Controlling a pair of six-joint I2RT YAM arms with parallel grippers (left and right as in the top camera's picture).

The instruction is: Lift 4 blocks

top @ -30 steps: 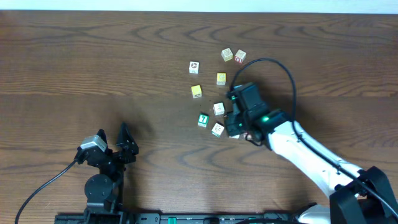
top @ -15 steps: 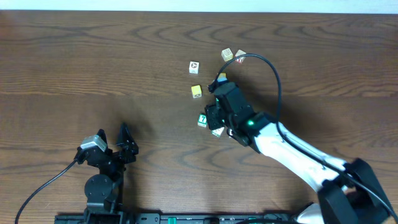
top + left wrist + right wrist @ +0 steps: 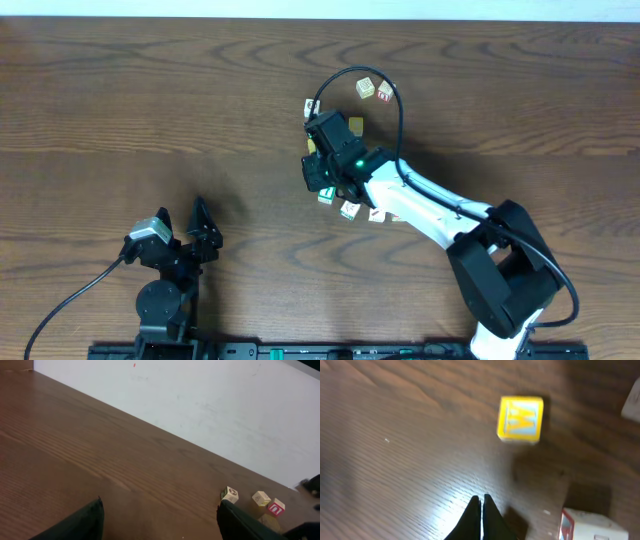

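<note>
Roughly mid-worktop, a little toward the right edge, the green block (image 3: 326,196) marked "7" sits on the wood. The teal-edged block (image 3: 349,209) is just beside it on the near-right side, and the red-marked block (image 3: 375,215) is next along. The right arm (image 3: 420,200) crosses over this cluster and hides part of it. The right gripper (image 3: 481,510) has its jaws pressed together over bare wood, near a yellow cube (image 3: 521,418). Toward the far edge lie a pale cube (image 3: 365,88) and a red-topped cube (image 3: 385,92). Toward the near-left corner, the left gripper (image 3: 161,505) has its jaws spread wide, gripping nothing
</note>
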